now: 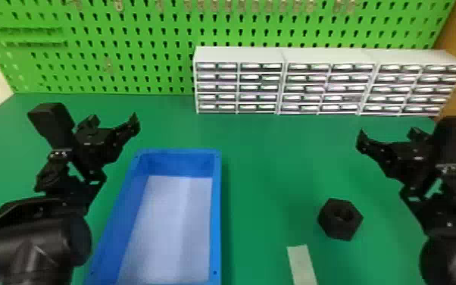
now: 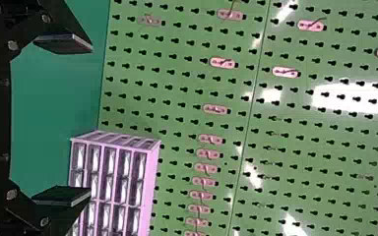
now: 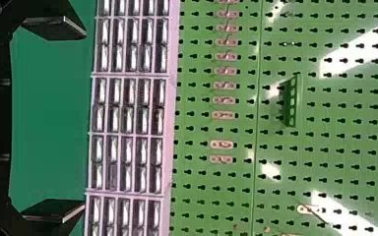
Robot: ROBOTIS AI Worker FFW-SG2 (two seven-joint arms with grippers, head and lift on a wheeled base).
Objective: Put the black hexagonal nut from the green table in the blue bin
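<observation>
Head view. Item: one black hexagonal nut [image 1: 331, 225], on the green counter [image 1: 269, 159], right of the blue bin [image 1: 216, 212] and well apart from it. Item: my left hand [image 1: 114, 118], raised by the bin's far left corner. Item: my right hand [image 1: 386, 132], raised well right of the bin, on the nut's side.

Left wrist view. Item: my left hand, fingers apart, nothing between.

Right wrist view. Item: my right hand, likewise apart and unladen.

Step in hand, I judge: approach before grasp. Next: lower my right hand around the nut, then close.
</observation>
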